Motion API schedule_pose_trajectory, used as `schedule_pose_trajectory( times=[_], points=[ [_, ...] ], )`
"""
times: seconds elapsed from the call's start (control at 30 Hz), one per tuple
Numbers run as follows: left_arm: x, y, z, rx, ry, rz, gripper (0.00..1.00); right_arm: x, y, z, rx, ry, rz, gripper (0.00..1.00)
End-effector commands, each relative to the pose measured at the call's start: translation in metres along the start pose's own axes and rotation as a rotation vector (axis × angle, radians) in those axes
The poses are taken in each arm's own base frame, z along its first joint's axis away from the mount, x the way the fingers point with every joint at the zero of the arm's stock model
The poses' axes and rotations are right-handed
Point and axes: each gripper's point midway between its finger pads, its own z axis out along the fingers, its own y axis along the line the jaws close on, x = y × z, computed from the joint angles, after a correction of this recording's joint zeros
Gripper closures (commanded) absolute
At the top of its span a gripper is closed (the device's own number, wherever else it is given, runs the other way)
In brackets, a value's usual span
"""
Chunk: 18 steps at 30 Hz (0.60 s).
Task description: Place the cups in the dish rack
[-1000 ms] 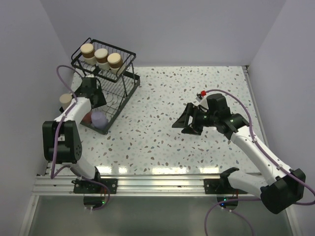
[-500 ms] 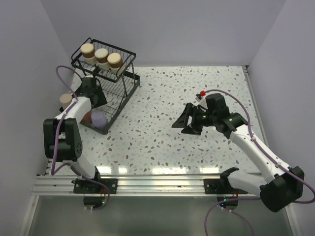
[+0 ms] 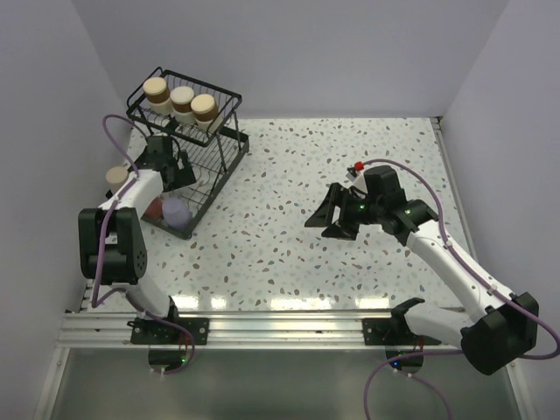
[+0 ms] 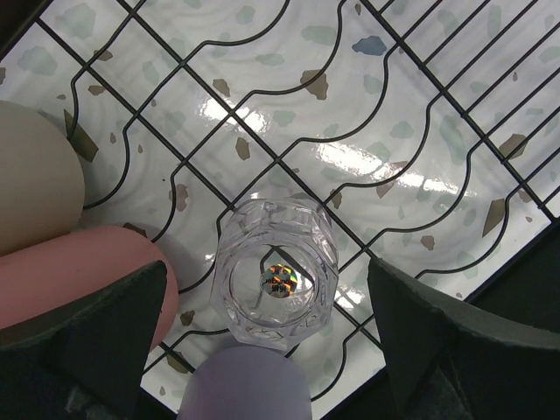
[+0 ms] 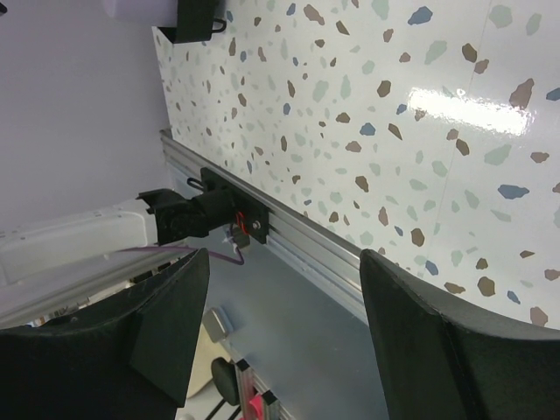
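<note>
The black wire dish rack (image 3: 224, 94) stands at the table's back left. Three cups (image 3: 181, 94) with pale round tops sit in its upper basket. On the lower wire tray (image 4: 262, 150) a clear glass cup (image 4: 276, 282) stands upright, free between the spread fingers of my left gripper (image 4: 267, 267), which is open just above it. Around it lie a red-pink cup (image 4: 79, 271), a tan cup (image 4: 35, 184) and a lavender cup (image 4: 249, 385). My right gripper (image 3: 328, 219) hangs open and empty over the table's middle right.
The rack's wire walls close in around my left gripper (image 3: 179, 171). White walls bound the speckled table (image 3: 297, 166) on three sides. An aluminium rail (image 5: 324, 254) with the arm bases runs along the near edge.
My left gripper has opened and let go of the clear glass cup, which now stands on the lower tray. The right arm has barely moved.
</note>
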Motion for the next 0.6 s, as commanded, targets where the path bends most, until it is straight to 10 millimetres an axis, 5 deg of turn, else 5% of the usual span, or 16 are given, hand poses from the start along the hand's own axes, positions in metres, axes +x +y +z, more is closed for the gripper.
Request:
schedule_pose_trajectory(
  times=[0.0,0.57],
  points=[
    [-0.071,-0.011,-0.031,0.046,-0.202,-0.026,0.0,-0.009,0.006,0.001,-0.018,-0.02,-0.033,0.27],
    [-0.124,-0.021,-0.11,0.147,-0.355,-0.076,0.0,-0.005,0.003,0.002,-0.024,-0.012,-0.04,0.27]
  ],
)
